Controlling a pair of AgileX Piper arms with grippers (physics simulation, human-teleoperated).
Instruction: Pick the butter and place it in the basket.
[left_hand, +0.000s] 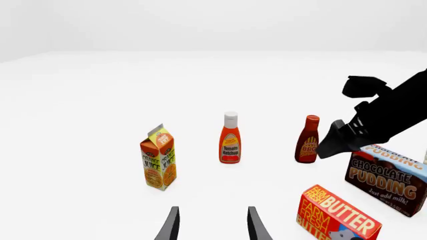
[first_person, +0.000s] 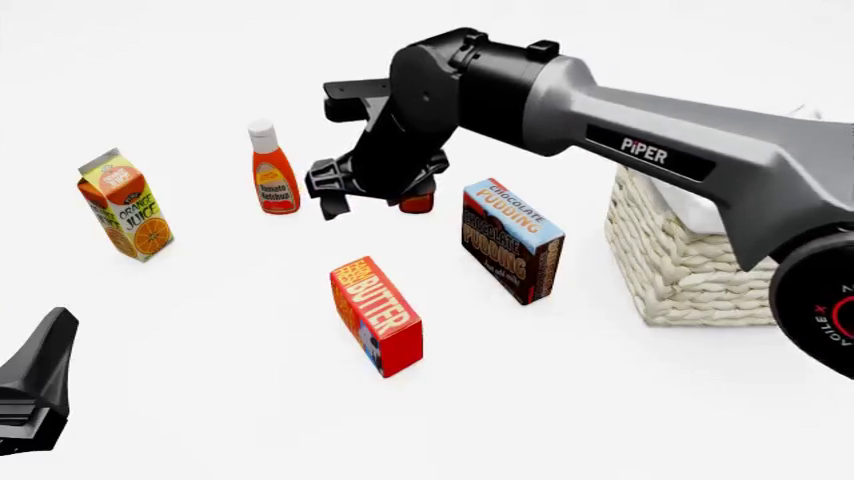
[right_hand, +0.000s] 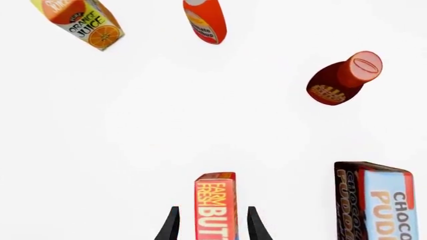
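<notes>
Both hands open, empty; only right wrist view shows right hand (right_hand: 213, 225) fingers flanking butter (right_hand: 215, 205), contact unclear.

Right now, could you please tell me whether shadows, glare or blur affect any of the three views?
Front view: flat, even light, faint shadow under the butter, no glare, all sharp. Left wrist view: orange juice carton crisp, white floor nearly featureless. Right wrist view: labels readable, the butter between the right tool fingers is cropped by the frame edge.
</notes>
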